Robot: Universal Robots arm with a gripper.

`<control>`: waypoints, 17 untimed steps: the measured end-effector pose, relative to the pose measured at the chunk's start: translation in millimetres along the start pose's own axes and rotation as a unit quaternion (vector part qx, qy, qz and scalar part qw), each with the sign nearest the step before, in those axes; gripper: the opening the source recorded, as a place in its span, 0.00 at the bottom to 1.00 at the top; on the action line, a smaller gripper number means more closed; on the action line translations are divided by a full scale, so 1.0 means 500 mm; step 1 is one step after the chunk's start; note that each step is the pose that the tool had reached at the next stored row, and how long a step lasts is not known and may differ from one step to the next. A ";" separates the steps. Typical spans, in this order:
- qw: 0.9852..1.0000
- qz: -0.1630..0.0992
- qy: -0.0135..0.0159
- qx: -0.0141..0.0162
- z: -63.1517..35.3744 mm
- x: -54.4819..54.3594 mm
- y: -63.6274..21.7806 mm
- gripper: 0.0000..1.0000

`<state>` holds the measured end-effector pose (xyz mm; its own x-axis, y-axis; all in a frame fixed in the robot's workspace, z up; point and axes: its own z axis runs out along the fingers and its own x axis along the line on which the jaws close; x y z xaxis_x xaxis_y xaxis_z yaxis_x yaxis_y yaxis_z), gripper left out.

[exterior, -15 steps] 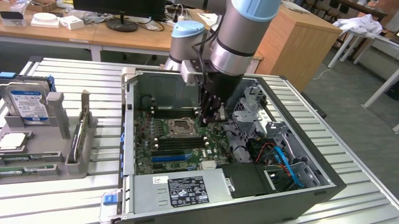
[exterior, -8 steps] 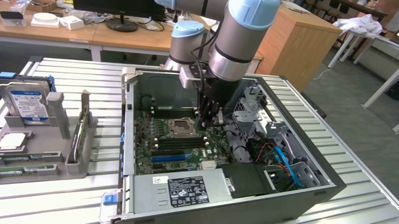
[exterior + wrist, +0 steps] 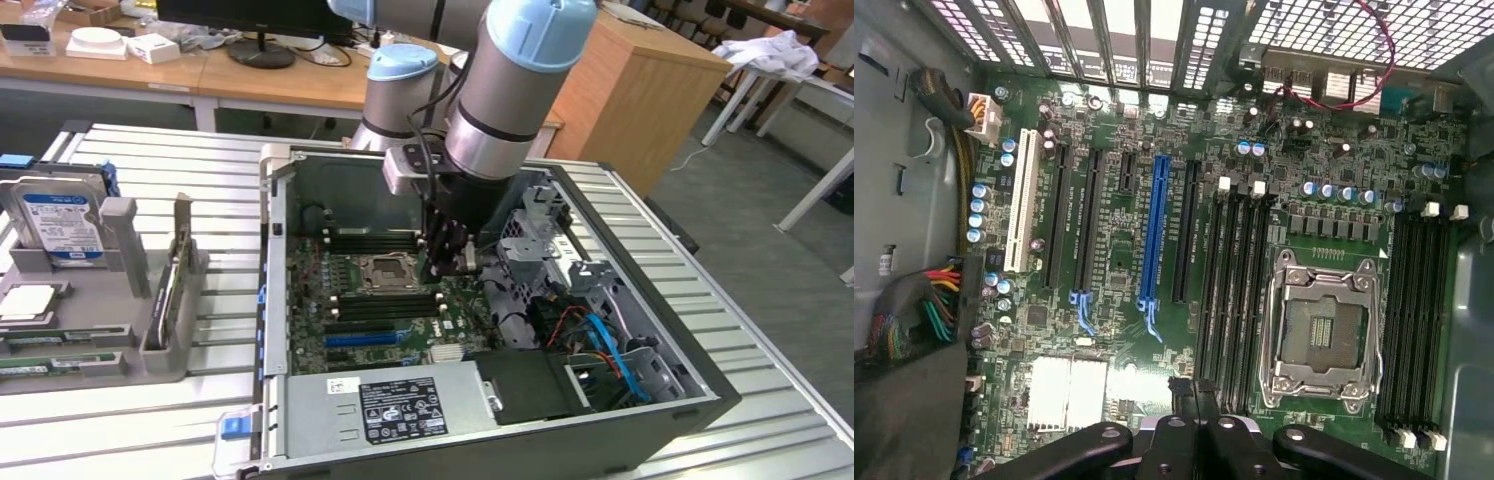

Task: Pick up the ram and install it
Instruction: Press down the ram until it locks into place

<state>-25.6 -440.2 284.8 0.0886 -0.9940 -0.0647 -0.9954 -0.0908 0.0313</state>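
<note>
Honestly, this looks short of the halfway point. The pincer (image 3: 447, 262) is down inside the open PC case (image 3: 694, 400), hanging just above the motherboard (image 3: 387, 305) next to the CPU socket (image 3: 390, 268). In the wrist view its fingers are pressed close together with no ram between them. So the pick-up part isn't done.

The install part isn't either. Every memory slot (image 3: 1234, 280) on either side of the socket looks bare, latches and all, and the pincer isn't touching a slot yet as far as I can tell. It sits just to the right of the socket in the exterior view.

As for the setup, the case lies on its side on a slatted metal worktop (image 3: 134, 420), power supply (image 3: 400, 405) toward the camera. On the exterior view's left there's a grey parts holder (image 3: 147, 330) with a hard drive (image 3: 60, 225) standing in it and a few other boards lying flat.

Behind is a wooden worktop with a monitor (image 3: 260, 20) and small boxes, a wooden cabinet (image 3: 627, 90), and grey floor (image 3: 787, 290) on the exterior view's right. Normal lab clutter.
</note>
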 end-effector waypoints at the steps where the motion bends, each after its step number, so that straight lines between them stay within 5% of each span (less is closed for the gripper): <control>1: 1.000 0.000 0.000 0.000 0.000 0.000 0.000 0.10; 5: 1.000 0.000 0.000 0.000 -0.006 0.000 0.000 0.10; 17: 1.000 0.000 -0.001 0.000 -0.113 -0.007 0.004 0.10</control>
<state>-25.6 -440.2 341.7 0.0886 -0.9939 -0.0658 -0.9954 -0.0908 0.0311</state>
